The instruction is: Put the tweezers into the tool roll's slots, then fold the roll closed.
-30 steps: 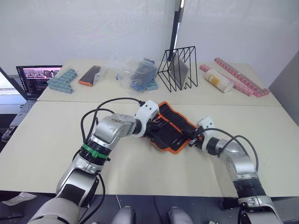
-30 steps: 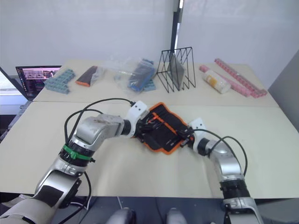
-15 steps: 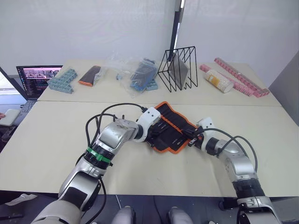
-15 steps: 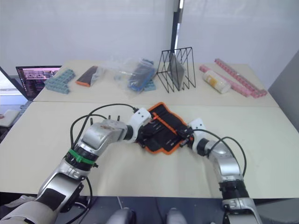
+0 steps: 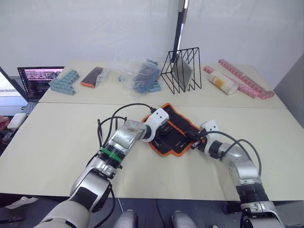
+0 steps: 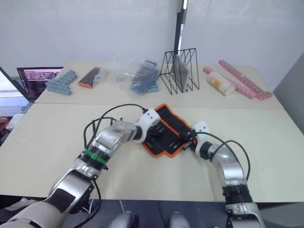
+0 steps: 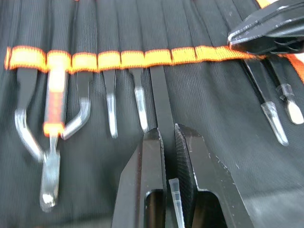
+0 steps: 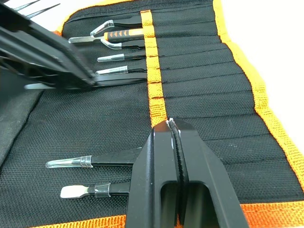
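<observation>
The tool roll (image 5: pixel 180 124) lies open on the table, black with orange edging. Its slots (image 7: pixel 159 57) run under an orange band, and several tweezers (image 8: pixel 114 58) sit in them with their tips sticking out. My left gripper (image 7: pixel 166 137) is shut on one black tweezer (image 7: pixel 161 99), whose far end reaches the band at a slot mouth. My right gripper (image 8: pixel 173 127) is shut on the roll's orange band at the roll's right side. In the head view, the left gripper (image 5: pixel 160 134) is over the roll's middle and the right gripper (image 5: pixel 193 141) is at its right edge.
Along the back stand a black wire rack (image 5: pixel 180 70), a clear bag of items (image 5: pixel 140 78), an orange-tipped dark case (image 5: pixel 91 77), teal blocks (image 5: pixel 62 81), a bottle (image 5: pixel 222 82) and pink strips (image 5: pixel 244 78). A laptop (image 5: pixel 40 78) sits far left.
My left arm has slid to the right across the roll, carrying the tweezer toward the orange band. The right gripper has stayed on the roll's edge.
</observation>
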Robot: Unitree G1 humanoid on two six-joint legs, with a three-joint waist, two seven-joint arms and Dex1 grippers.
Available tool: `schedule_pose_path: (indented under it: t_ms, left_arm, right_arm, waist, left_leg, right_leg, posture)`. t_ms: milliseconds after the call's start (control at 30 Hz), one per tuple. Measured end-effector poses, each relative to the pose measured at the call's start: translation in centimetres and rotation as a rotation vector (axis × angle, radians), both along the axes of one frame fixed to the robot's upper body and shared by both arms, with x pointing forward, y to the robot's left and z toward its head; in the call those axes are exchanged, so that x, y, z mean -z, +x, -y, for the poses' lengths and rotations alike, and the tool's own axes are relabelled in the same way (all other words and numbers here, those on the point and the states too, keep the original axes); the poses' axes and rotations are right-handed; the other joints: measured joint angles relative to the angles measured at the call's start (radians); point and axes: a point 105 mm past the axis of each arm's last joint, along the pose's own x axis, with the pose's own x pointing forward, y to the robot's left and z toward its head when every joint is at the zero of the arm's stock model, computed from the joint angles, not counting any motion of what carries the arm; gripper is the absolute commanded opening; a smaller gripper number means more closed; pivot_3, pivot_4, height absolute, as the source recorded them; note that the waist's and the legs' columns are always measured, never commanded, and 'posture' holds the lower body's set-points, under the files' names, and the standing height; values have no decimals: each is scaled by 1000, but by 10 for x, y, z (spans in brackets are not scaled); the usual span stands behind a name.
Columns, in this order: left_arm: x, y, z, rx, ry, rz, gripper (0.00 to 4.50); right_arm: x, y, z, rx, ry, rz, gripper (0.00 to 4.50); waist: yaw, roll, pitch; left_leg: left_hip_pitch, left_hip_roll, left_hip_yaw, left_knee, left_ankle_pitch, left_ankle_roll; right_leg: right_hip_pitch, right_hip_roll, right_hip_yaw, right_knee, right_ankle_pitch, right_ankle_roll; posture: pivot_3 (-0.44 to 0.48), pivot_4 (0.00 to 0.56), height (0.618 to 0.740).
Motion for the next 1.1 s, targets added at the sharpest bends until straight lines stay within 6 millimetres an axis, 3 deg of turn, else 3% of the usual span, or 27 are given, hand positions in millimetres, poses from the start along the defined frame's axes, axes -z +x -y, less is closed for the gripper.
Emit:
schedule_pose_path:
  t_ms: [200,667,700,900,1067,1100]
  left_arm:
    - [2,14,9,32,1,21,37]
    - [2,23,16,87,30,43,37]
    - [2,23,15,82,21,37,905]
    - [0,21,9,91,-17,-10,2810]
    - [-5,11,-8,87,-85,-50,4409]
    - [-9,8,-14,73,-119,-56,4473]
  right_arm:
    - [2,1,1,17,-1,3,0]
    - [2,1,1,33,1,7,0]
    - [2,1,0,31,2,8,0]
    - [3,2,-5,13,6,3,0]
    - [0,3,-11,-17,3,11,0]
    - [-1,3,-12,-24,3,12,0]
  waist:
    - [2,0,0]
    - [2,0,0]
    - [1,0,0]
    - [-8,0,0]
    - [-32,0,0]
    - [-37,0,0]
  left_leg:
    - [3,-1,1,1,3,2]
    - [4,-2,-1,1,3,2]
    - [4,-2,-1,1,3,2]
    - [2,-1,-1,0,3,2]
    - [-2,1,-2,-1,3,2]
    - [-1,2,-2,-2,3,3]
  right_leg:
    - [5,0,-1,-1,0,1]
    - [8,0,-2,-1,0,1]
    - [8,0,-2,-1,0,2]
    - [5,0,-2,0,0,1]
    - [-2,1,-1,3,1,1]
    - [-3,1,-1,3,1,1]
  posture:
    - [0,150,739]
    - [0,150,739]
    - [0,150,739]
    - [0,150,739]
    - [0,150,739]
    - [0,150,739]
